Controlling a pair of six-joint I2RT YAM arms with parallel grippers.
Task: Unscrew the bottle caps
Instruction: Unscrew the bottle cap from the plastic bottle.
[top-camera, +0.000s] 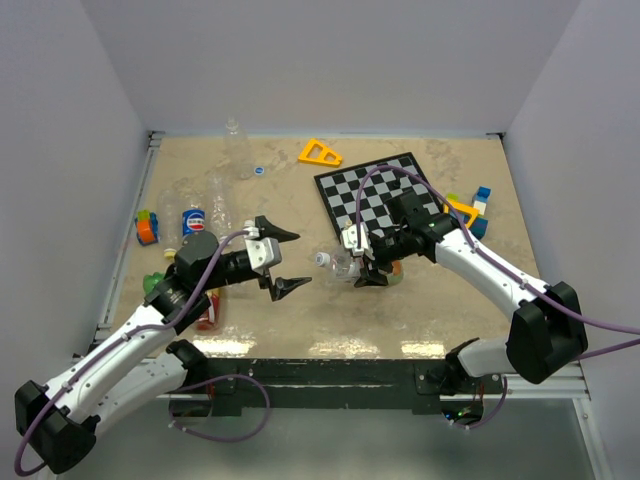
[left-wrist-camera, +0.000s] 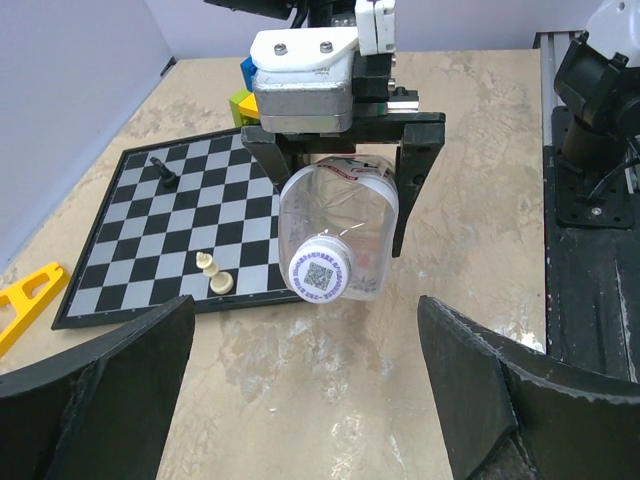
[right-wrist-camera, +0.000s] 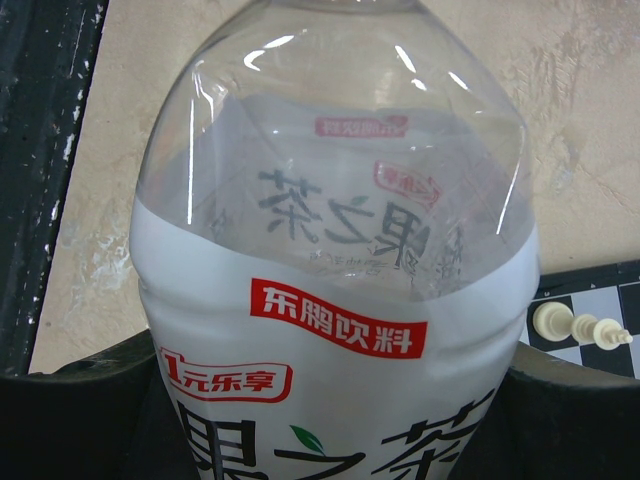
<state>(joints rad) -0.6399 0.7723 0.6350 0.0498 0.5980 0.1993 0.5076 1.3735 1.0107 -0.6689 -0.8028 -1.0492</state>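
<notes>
My right gripper (top-camera: 366, 266) is shut on a clear bottle (top-camera: 348, 263) with a white label bearing red and green print. It holds the bottle on its side, well above the table. The bottle's white cap (top-camera: 322, 259) points left, toward my left gripper (top-camera: 296, 260). That gripper stands wide open a short way from the cap, with nothing between its fingers. In the left wrist view the cap (left-wrist-camera: 320, 273) faces the camera, ahead of the dark fingers (left-wrist-camera: 110, 400). The bottle (right-wrist-camera: 340, 300) fills the right wrist view, the jaws against both its sides.
More bottles lie at the left: a cola-labelled one (top-camera: 195, 221), clear ones (top-camera: 237, 146), a red-yellow one (top-camera: 208, 311). A loose blue cap (top-camera: 259, 170) lies near them. A chessboard (top-camera: 385, 190) with pieces (left-wrist-camera: 213, 273), a yellow triangle (top-camera: 320, 152) and toy blocks (top-camera: 470, 210) lie behind.
</notes>
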